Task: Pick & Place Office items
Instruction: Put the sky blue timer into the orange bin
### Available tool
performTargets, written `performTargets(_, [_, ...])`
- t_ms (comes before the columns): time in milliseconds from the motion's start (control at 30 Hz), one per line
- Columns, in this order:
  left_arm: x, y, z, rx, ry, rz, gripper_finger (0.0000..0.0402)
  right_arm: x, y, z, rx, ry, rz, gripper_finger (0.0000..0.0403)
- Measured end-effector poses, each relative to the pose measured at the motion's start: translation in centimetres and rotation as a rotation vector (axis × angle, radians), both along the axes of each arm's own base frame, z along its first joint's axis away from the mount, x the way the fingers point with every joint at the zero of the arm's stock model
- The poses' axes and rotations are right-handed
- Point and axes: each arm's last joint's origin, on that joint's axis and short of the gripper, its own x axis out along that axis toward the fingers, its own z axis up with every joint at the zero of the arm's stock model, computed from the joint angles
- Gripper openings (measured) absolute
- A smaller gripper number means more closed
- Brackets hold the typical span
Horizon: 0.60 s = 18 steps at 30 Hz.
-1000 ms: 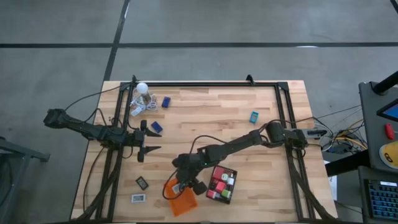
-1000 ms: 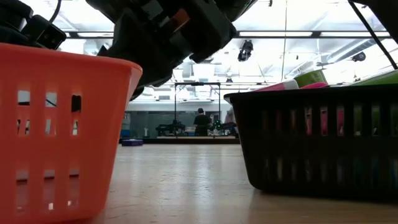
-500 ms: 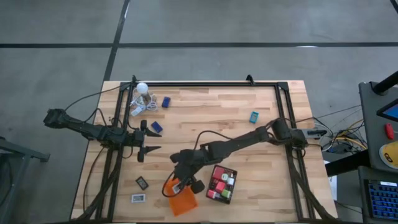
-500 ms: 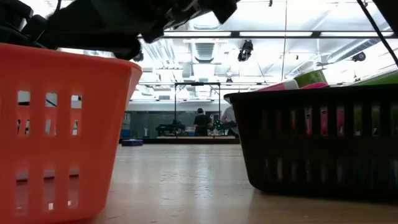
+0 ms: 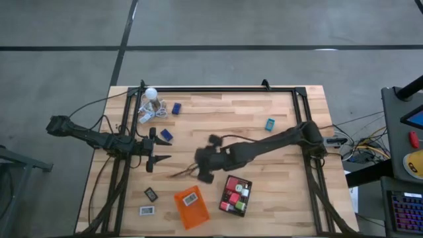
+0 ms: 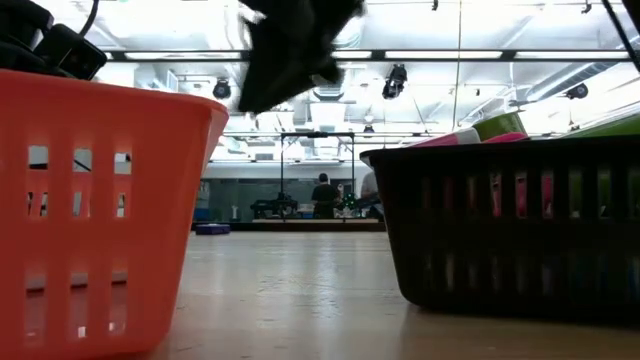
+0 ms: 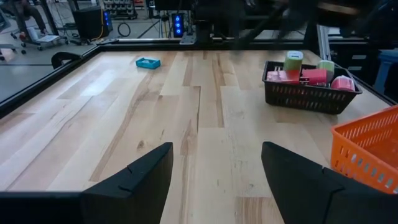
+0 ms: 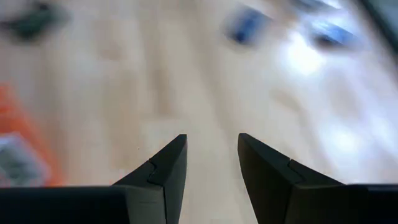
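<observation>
A: Hanging over bare surface (image 5: 277, 168) mid-table, the right gripper (image 5: 192, 172) has narrowly parted, empty jaws; the left gripper (image 5: 160, 149) waits wide by the left edge.

B: Containers?

A: Orange tray (image 5: 192, 207) holds a white rectangle (image 5: 190, 198); black tray (image 5: 234, 196), pink and green bits (image 5: 232, 196). Blue blocks (image 5: 166, 134) lie farther.
</observation>
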Motion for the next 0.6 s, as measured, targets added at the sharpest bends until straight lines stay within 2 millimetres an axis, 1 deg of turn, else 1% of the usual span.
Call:
performTargets(100, [0.0,0.0,0.0,0.0,0.0,0.0,0.0252,-1.8,-1.0,0.7,-0.037,0.066,-0.191,0.0138])
performTargets(200, [0.0,0.0,0.0,0.0,0.001,0.0,0.0253,-3.5,-1.8,1.2,-0.057,0.129,-0.33,0.0141])
performTargets(300, [0.0,0.0,0.0,0.0,0.001,0.0,0.0253,-4.8,-2.6,1.8,-0.067,0.149,-0.468,0.0145])
performTargets(367, [0.0,0.0,0.0,0.0,0.001,0.0,0.0253,-5.4,-3.2,1.9,-0.083,0.156,-0.549,0.0149])
performTargets(600, [0.0,0.0,0.0,0.001,0.002,0.0,0.0253,-6.6,-5.4,1.3,-0.097,0.209,-0.734,0.0167])
